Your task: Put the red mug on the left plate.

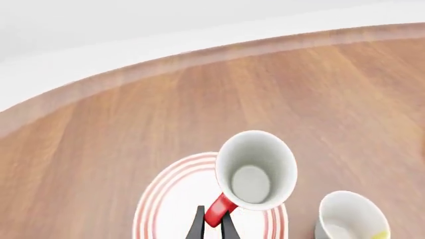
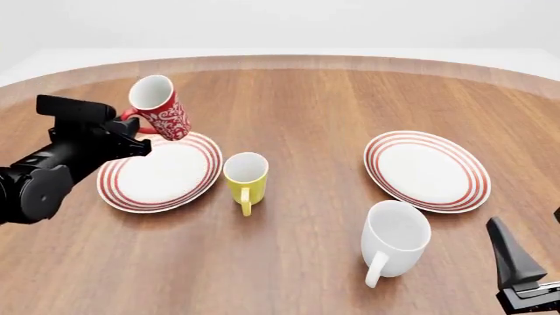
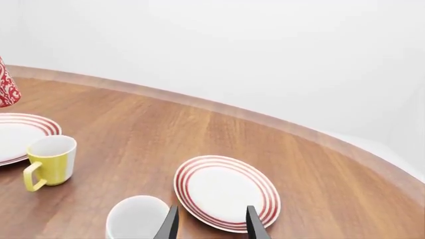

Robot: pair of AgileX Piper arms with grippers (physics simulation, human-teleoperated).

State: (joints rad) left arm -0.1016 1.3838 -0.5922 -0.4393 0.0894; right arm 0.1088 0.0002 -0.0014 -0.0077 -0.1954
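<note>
The red mug (image 2: 162, 110) with white swirls hangs in the air, tilted, above the far edge of the left plate (image 2: 157, 176). My left gripper (image 2: 131, 131) is shut on its red loop handle (image 1: 219, 211). In the left wrist view the mug's white inside (image 1: 255, 169) faces the camera with the ringed plate (image 1: 174, 204) beneath it. In the right wrist view only a sliver of the mug (image 3: 7, 87) shows. My right gripper (image 3: 210, 223) is open and holds nothing, low at the near right of the table (image 2: 516, 262).
A small yellow mug (image 2: 246, 178) stands just right of the left plate. A bigger white mug (image 2: 395, 240) stands near the front, close to my right gripper. A second ringed plate (image 2: 427, 169) lies on the right. The round wooden table's far edge (image 2: 280, 62) curves behind.
</note>
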